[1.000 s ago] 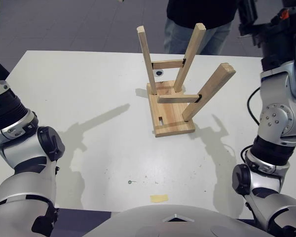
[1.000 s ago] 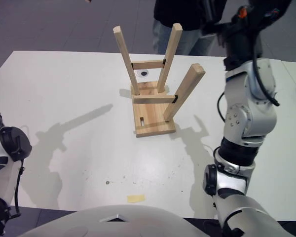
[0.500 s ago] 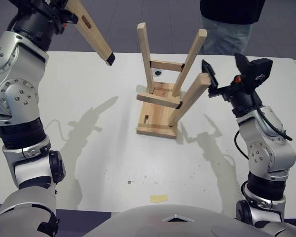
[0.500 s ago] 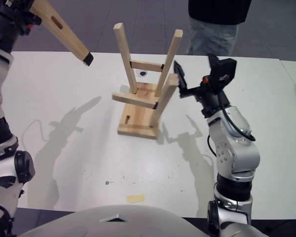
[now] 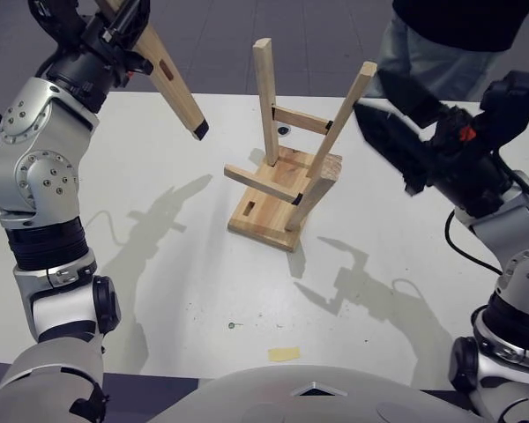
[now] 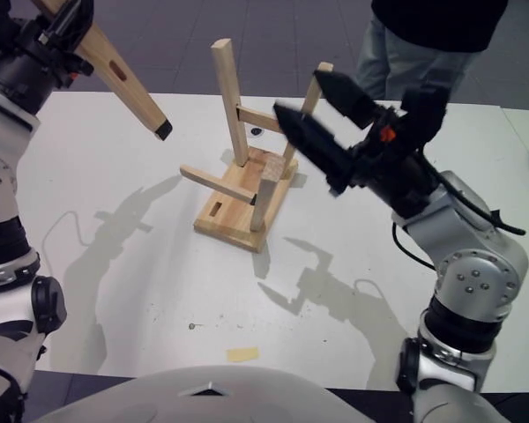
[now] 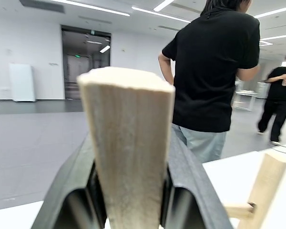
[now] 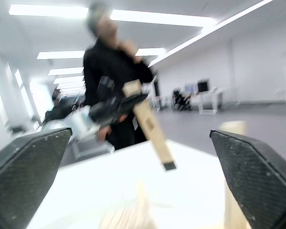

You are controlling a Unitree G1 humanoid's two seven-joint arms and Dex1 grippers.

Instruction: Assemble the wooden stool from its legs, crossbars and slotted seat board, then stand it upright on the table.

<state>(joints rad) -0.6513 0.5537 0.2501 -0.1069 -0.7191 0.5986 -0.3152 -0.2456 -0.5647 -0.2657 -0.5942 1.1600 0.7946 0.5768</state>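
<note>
Over the far left of the white table (image 5: 159, 291), the left gripper (image 5: 123, 26) is clamped on a loose wooden leg (image 5: 172, 84), held aloft and slanting down toward the middle. There the half-built stool sits upside down on its slotted seat board (image 5: 269, 220), with three legs (image 5: 266, 101) pointing up, two joined by a crossbar and the third holding another with a free end. Just right of it, the right gripper (image 5: 368, 95) hovers above the table with its fingers spread wide.

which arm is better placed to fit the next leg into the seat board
Left. The left gripper is shut on the loose leg, held in the air to the left of the stool. The right gripper is open and empty beside the stool, so it could probably steady it.
</note>
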